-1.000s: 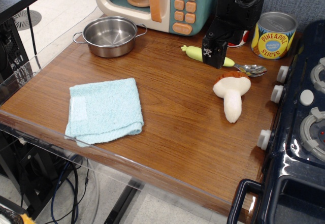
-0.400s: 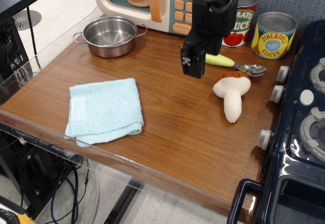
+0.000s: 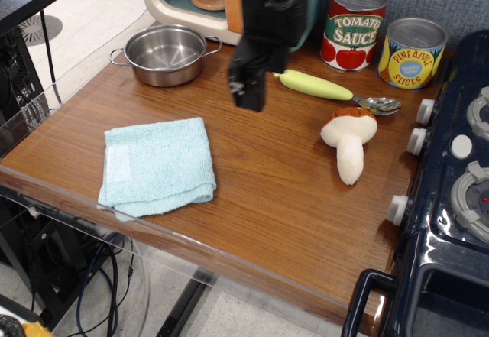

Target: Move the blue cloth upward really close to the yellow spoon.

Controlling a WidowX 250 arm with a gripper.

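The blue cloth point(image 3: 157, 165) is a folded aqua terry towel lying flat near the table's front left edge. The yellow spoon point(image 3: 332, 90) lies at the back right, its pale yellow-green handle pointing left and its metal bowl to the right. My gripper point(image 3: 247, 92) hangs above the table's middle back, left of the spoon handle and up and to the right of the cloth. It holds nothing. I cannot tell whether its fingers are open or shut.
A steel pot point(image 3: 165, 54) stands at the back left, a toy microwave point(image 3: 221, 1) behind it. A tomato sauce can point(image 3: 353, 27) and pineapple can point(image 3: 412, 53) stand at the back right. A toy mushroom point(image 3: 349, 142) lies below the spoon. A toy stove point(image 3: 451, 199) fills the right side.
My gripper has moved left across the back of the table, from over the spoon to a spot left of its handle. The cloth and spoon have not moved.
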